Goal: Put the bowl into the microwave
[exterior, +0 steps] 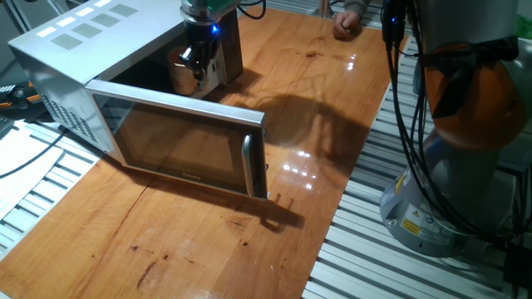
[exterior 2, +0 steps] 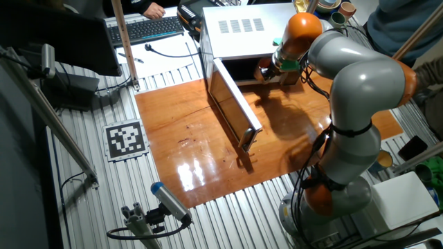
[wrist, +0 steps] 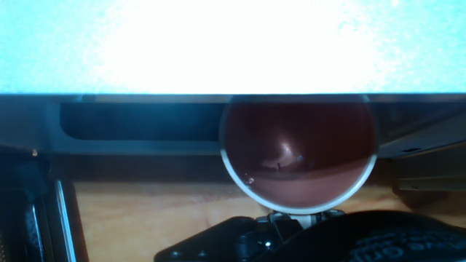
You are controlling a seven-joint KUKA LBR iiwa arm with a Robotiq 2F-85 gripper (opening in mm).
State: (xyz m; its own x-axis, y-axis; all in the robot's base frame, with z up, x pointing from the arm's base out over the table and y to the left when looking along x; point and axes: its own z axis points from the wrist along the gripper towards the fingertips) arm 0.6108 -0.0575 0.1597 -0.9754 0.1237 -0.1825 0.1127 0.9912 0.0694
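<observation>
- Bench (exterior: 216, 249): wood top, glossy, with glare patches near the microwave door. One fixed view shows a metal slatted frame on both sides of it; the other fixed view adds a keyboard (exterior 2: 145, 29) and a square black-and-white marker (exterior 2: 125, 139) lying off the wood.
- Arm (exterior 2: 360, 90): grey with orange joints. The other fixed view shows the whole arm reaching from its base on the right toward the oven mouth; one fixed view shows only the base and the wrist.
- Microwave (exterior: 91, 50): silver-white box, vent slots on top. Its door (exterior: 179, 145) stands swung wide open, dark glass, vertical bar handle at the free edge. The hand view shows only the top lip of the cavity, washed out bright, with the dark opening below.
- End effector (exterior: 198, 60): at the cavity opening, a small blue light above it. It is pinching the bowl by the rim; the hand view shows the dark fingers at the lower edge of the rim.
- Bowl (wrist: 298, 149): held at the mouth of the microwave. The hand view alone shows the reddish-brown inside and pale round rim; in one fixed view it is an orange-brown shape (exterior: 181, 71) beside the fingers, just inside the opening. Whether it rests on the cavity floor I cannot tell.
</observation>
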